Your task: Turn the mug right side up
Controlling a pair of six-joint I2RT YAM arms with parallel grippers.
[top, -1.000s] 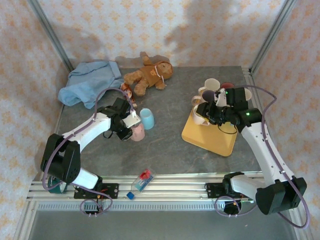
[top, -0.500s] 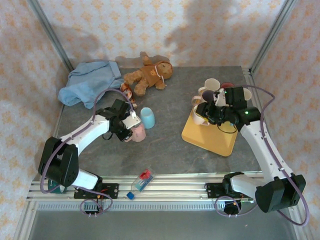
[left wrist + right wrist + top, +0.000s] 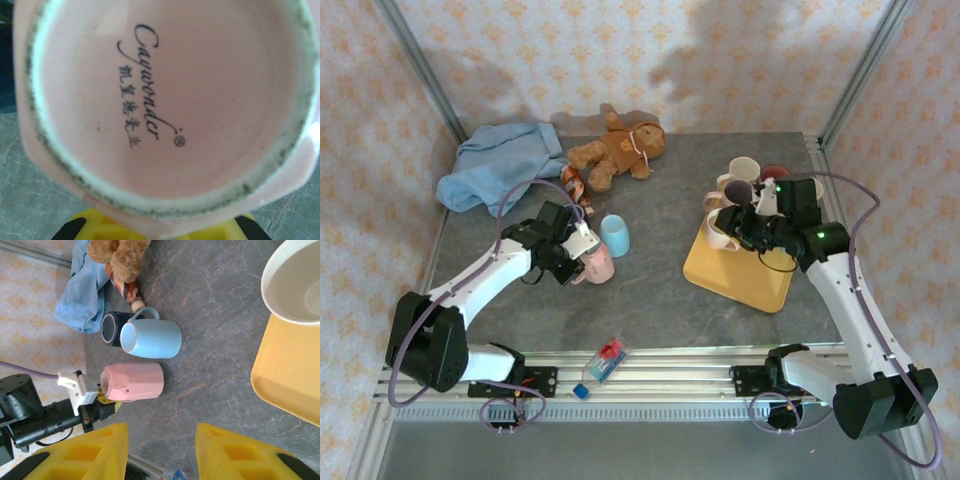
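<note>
My left gripper (image 3: 583, 260) grasps the pink mug (image 3: 132, 382) by its handle, upside down beside the blue mug (image 3: 152, 338), so I'd roll the wrist slowly until the mouth faces up, right gripper (image 3: 161, 442) hanging spread and empty.

pink mug (image 3: 132, 381) upside down just beside a light-blue mug (image 3: 152, 338), black lettering on its base

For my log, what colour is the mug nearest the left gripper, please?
Pink mug, clearest in the right wrist view.
</note>
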